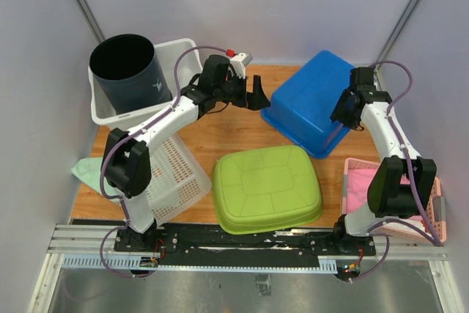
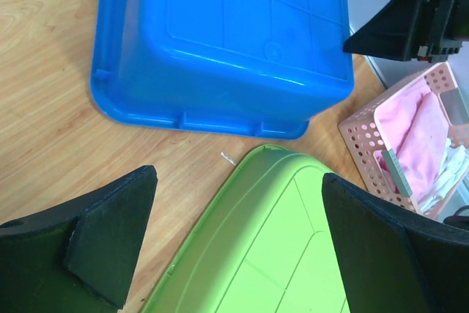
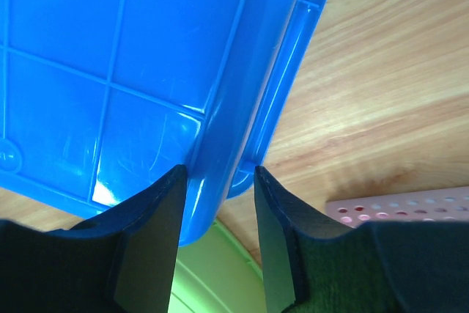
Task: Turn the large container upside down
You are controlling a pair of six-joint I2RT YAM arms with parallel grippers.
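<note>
The blue container (image 1: 308, 100) is sitting bottom-up at the upper right of the top view on the wooden table (image 1: 220, 133), with the right gripper (image 1: 339, 113) at its right edge. Only the right wrist view is showing that gripper's fingers (image 3: 146, 240) pinching the container's rim at a corner, one on each side. The left gripper (image 1: 258, 99) is hanging spread wide just left of the container, touching nothing, while its own view is showing the green lid (image 2: 278, 254) at lower centre and the pink basket (image 2: 410, 144) at right.
</note>
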